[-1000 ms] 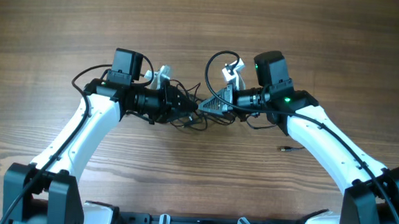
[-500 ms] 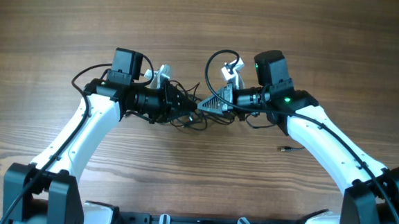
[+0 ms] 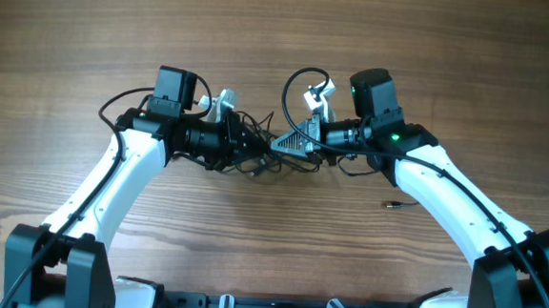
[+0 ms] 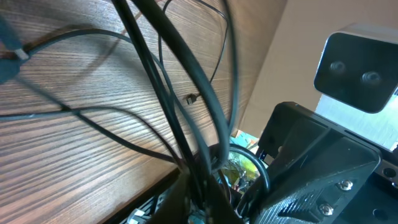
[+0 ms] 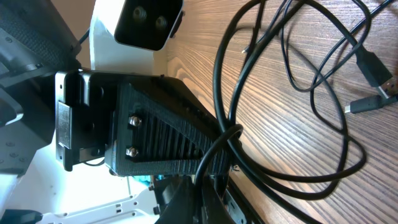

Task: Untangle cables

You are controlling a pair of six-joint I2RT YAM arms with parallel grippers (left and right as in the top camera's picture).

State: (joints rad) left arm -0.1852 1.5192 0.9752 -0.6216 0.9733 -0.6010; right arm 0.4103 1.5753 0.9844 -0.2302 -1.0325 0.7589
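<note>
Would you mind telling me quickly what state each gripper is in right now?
Left gripper: closed, gripping the cables.
Right gripper: closed, also gripping the cables.

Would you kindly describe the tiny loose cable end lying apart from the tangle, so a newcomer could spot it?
Find the right arm's white link on the wooden table. Just beside it, on its inner side, a tiny dark plug-like piece lies on bare wood. Unlike the black cables bunched mid-table, it sits apart, the plug end of a black cable that runs under the right arm.
</note>
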